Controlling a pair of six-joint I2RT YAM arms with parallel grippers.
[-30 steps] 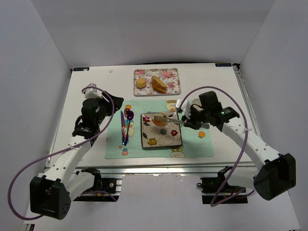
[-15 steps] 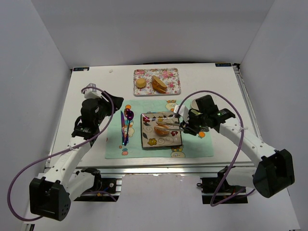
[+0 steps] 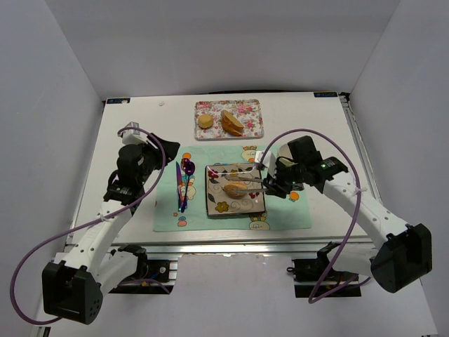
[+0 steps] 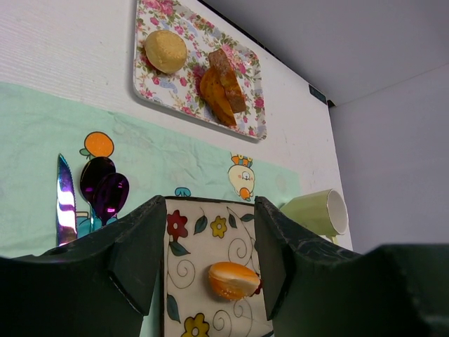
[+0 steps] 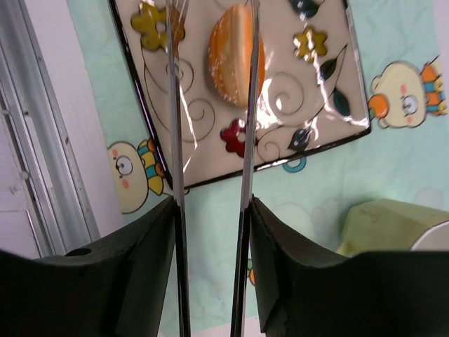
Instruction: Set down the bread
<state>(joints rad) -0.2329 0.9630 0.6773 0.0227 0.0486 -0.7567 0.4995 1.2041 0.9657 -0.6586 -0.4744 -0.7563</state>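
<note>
The bread (image 3: 235, 188), a small oval bun with a glossy orange-brown top, lies on the square flower-patterned plate (image 3: 251, 204) at the middle of the green mat. It also shows in the left wrist view (image 4: 233, 279) and the right wrist view (image 5: 236, 53). My right gripper (image 3: 271, 184) is shut on metal tongs (image 5: 177, 140). The tong arms stand apart; one runs along the bread's edge, the other is clear of it. My left gripper (image 3: 156, 152) is open and empty, left of the plate (image 4: 188, 281).
A floral tray (image 3: 256, 107) at the back holds a round pale bun (image 3: 205, 121) and sliced brown bread (image 3: 231, 123). A pale green cup (image 4: 316, 210) stands upright right of the plate. A knife and purple spoons (image 3: 184, 182) lie on the mat's left.
The right gripper lowered the bread in the tongs onto the plate. The tong arms have since spread and the bread rests on the plate. The left arm has not moved.
</note>
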